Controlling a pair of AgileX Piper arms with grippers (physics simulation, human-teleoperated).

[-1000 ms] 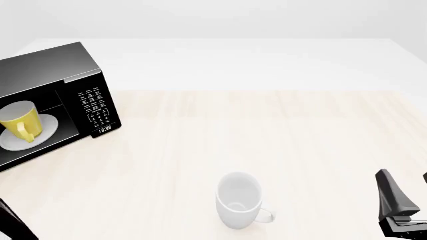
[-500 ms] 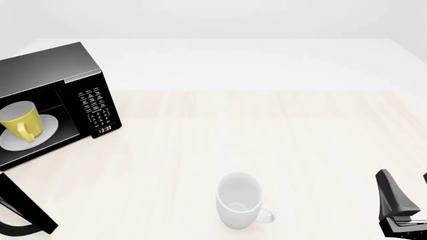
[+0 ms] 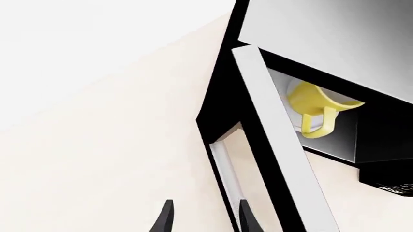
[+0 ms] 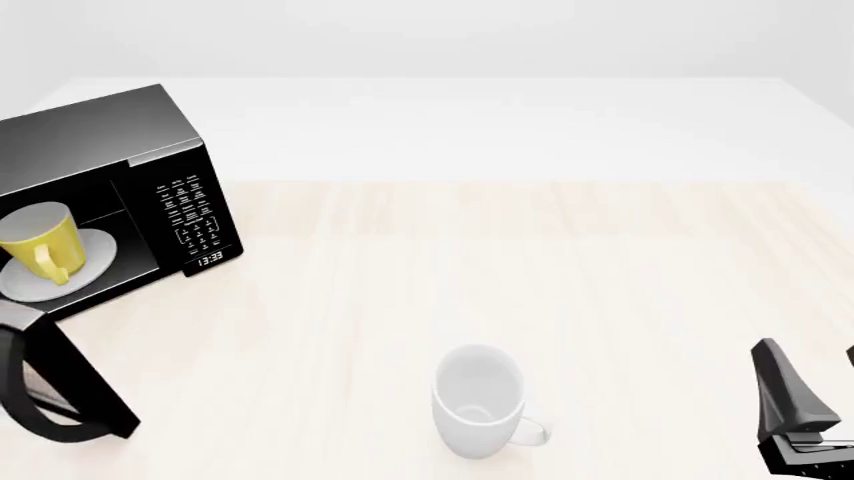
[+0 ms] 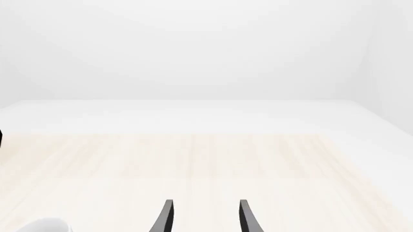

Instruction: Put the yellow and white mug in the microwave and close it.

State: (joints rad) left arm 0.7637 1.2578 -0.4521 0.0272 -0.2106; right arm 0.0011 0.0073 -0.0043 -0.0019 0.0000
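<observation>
**Basically halfway: mug's in, door's not shut**

So the first half of your job looks done. The yellow and white mug (image 4: 40, 243) is sitting upright on the white plate (image 4: 83, 268) inside the microwave (image 4: 114, 190), handle facing out toward the opening. You can see it from the left wrist view too, mug (image 3: 314, 104) tucked in the cavity, nothing gripping it.

What's left is the door. The door (image 4: 70, 385) is swung out from the left side of the oven, at the bottom left corner of the front view, and the cavity is wide open. In the left wrist view the door (image 3: 271, 140) shows edge-on with a clear gap between it and the oven body, so I'd call it partly open at best, definitely not latched.

Your left claw (image 3: 203, 220) is spread apart and holding nothing, fingertips right by the door's lower edge. I can't tell whether one finger is actually touching the door or just beside it. My guess is you're already pushing it closed from there.

Your right claw (image 5: 203, 220) is also spread open, empty, hovering over bare worktop (image 4: 534, 270) on the far right, well away from everything. The white mug (image 4: 477, 400) stands out front on the worktop and isn't part of this.
</observation>
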